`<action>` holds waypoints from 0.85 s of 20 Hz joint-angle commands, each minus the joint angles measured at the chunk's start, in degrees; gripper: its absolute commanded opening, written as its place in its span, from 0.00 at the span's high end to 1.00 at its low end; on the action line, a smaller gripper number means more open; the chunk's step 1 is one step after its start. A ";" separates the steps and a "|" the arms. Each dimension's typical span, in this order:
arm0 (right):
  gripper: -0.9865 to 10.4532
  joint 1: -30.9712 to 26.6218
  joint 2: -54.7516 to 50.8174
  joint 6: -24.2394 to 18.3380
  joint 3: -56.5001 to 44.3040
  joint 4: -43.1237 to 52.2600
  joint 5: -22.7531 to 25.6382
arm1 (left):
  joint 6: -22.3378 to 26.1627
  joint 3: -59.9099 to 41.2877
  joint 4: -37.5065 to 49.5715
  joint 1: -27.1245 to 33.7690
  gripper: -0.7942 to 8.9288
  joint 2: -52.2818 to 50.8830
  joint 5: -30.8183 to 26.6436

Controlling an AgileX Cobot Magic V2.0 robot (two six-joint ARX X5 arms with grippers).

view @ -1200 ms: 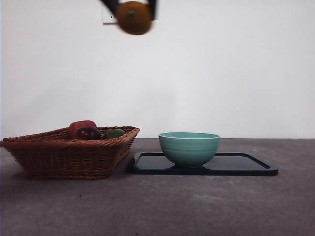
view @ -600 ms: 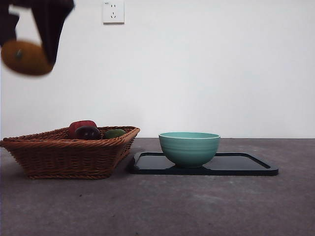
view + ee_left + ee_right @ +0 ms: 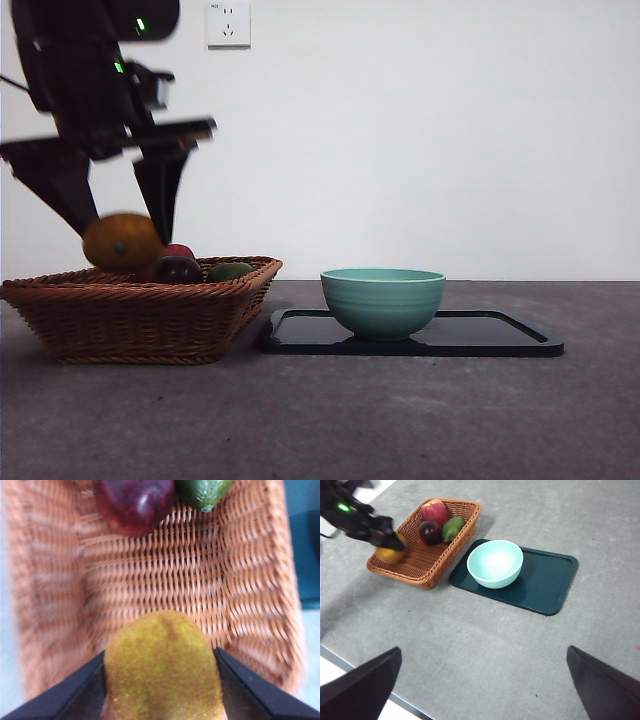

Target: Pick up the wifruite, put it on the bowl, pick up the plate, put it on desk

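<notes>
**Observer:** Which step are you on?

**Operator:** The first one, as I judge it. My left gripper [image 3: 161, 677] has its two black jaws closed against the sides of the kiwifruit [image 3: 163, 667], one on each flank. In the front view that gripper [image 3: 118, 225] sits low over the wicker basket [image 3: 140, 315], with the kiwifruit [image 3: 122, 242] just above the rim at the end far from the bowl. I can't tell whether the fruit touches the weave or hangs clear of it.

**Observer:** And the rest?

**Operator:** The mint-green bowl [image 3: 384, 300] is empty and stands on the black tray [image 3: 500, 338], just beside the basket. A dark purple fruit [image 3: 135, 502], a green avocado [image 3: 202, 491] and a red apple [image 3: 434, 511] lie at the basket's other end. My right gripper [image 3: 482, 690] waits high above the desk [image 3: 470, 645], jaws spread wide, holding nothing.

**Observer:** Next move?

**Operator:** I reckon I need a short lowering into the basket, then a low release there so the fruit doesn't bounce out.

**Observer:** Any writing?

**Operator:** None I can read. There's only a white wall socket [image 3: 228, 24] and green lights on the arm.
</notes>
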 commanded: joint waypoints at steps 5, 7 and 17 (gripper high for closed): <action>0.38 0.26 0.24 0.76 0.33 0.57 0.07 | 2.97 0.68 6.43 -0.22 0.63 7.45 0.02; 0.38 0.26 0.24 0.74 0.33 0.57 0.07 | 4.00 0.68 7.39 -0.22 0.63 8.63 0.02; 0.38 0.26 0.24 0.76 0.33 0.57 0.07 | 4.17 0.68 7.50 -0.22 0.58 10.80 0.02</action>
